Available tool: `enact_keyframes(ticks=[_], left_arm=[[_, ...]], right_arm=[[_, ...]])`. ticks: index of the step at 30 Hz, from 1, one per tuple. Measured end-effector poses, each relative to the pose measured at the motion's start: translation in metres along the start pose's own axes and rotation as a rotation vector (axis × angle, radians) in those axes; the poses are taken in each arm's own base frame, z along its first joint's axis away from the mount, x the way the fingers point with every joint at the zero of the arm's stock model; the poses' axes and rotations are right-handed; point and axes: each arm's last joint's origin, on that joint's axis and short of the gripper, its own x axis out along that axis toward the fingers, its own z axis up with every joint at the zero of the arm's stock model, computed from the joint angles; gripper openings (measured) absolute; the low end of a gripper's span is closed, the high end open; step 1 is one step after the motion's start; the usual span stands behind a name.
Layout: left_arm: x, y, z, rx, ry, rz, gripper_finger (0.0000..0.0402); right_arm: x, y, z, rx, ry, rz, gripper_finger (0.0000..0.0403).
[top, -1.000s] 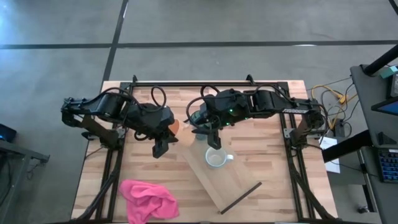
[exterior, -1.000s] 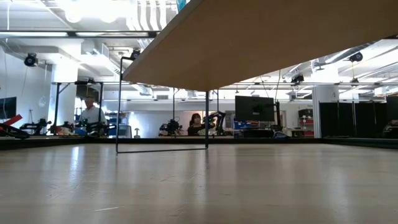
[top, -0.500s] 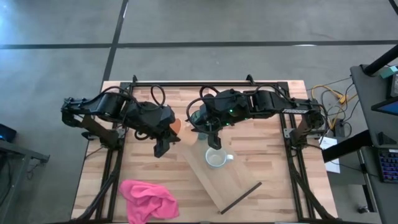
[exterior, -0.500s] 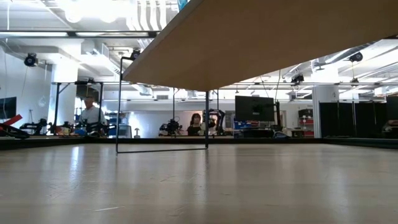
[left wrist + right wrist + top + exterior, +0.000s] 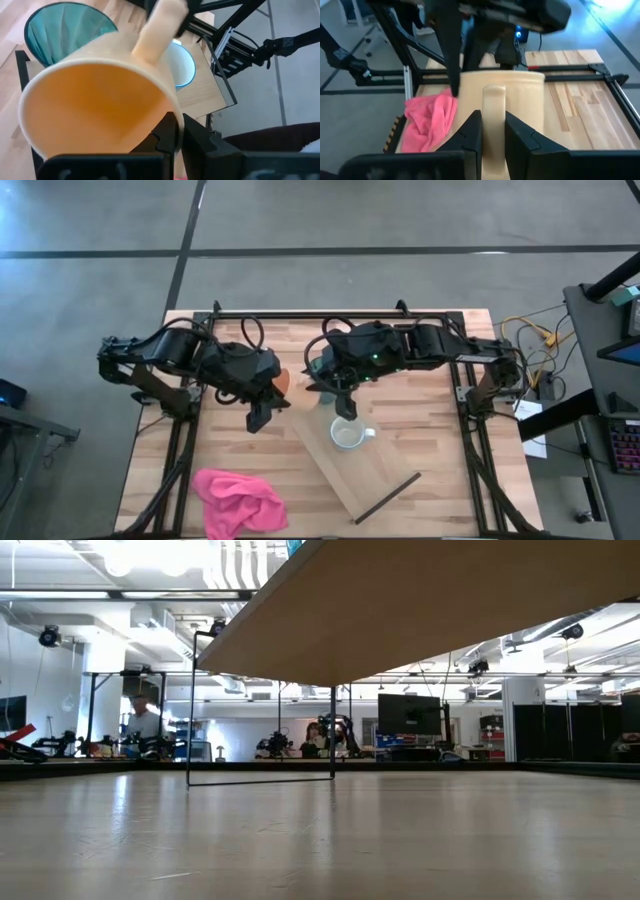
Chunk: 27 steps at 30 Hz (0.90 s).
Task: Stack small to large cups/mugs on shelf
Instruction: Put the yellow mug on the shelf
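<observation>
The orange mug (image 5: 284, 380) is held tipped in the air between the two arms, above the shelf's far left end. It fills the left wrist view (image 5: 100, 100) and shows handle-first in the right wrist view (image 5: 520, 100). My left gripper (image 5: 172, 137) and my right gripper (image 5: 494, 135) are both shut on it. The teal tumbler (image 5: 65, 30) stands open end up, mostly hidden under the right arm in the high view (image 5: 312, 370). The whitish mug (image 5: 347, 436) stands on the shelf (image 5: 375, 475), which lies slanted across the table. My left gripper has the orange mug at its rim: one dark finger (image 5: 453, 75) runs down the outer wall on the mug's near side. The other finger is inside the mug's mouth. The gripper comes slanting from above and the table's left, looking into the open mug. My right gripper pinches the mug's handle (image 5: 494, 107) between its two fingers, one on either flat side. The fingers come about level from the table's right and lie across the handle. The mug is held tipped in the air; the gripper hides its base.
A pink cloth (image 5: 238, 500) lies at the near left of the table. The shelf's underside (image 5: 450, 610) and a thin bracket (image 5: 260, 710) fill the low view, with people in the room beyond. Black rails (image 5: 310, 313) frame the table.
</observation>
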Motion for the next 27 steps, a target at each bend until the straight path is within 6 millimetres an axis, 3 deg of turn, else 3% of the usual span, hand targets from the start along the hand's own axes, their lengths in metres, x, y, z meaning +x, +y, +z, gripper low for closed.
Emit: enact_keyframes(ticks=[14,18,27], left_arm=[[-0.013,-0.002,0.005,0.018,-0.087,-0.050,0.0088],[-0.015,-0.002,0.005,0.016,-0.103,-0.045,0.0095],[-0.022,-0.002,0.004,0.014,-0.112,-0.064,0.0095]], right_arm=[[-0.019,0.016,0.002,-0.018,0.025,0.052,0.0031],[-0.021,0.021,0.000,-0.024,0.032,0.064,0.0023],[-0.054,0.028,0.000,0.016,0.034,0.037,0.0012]])
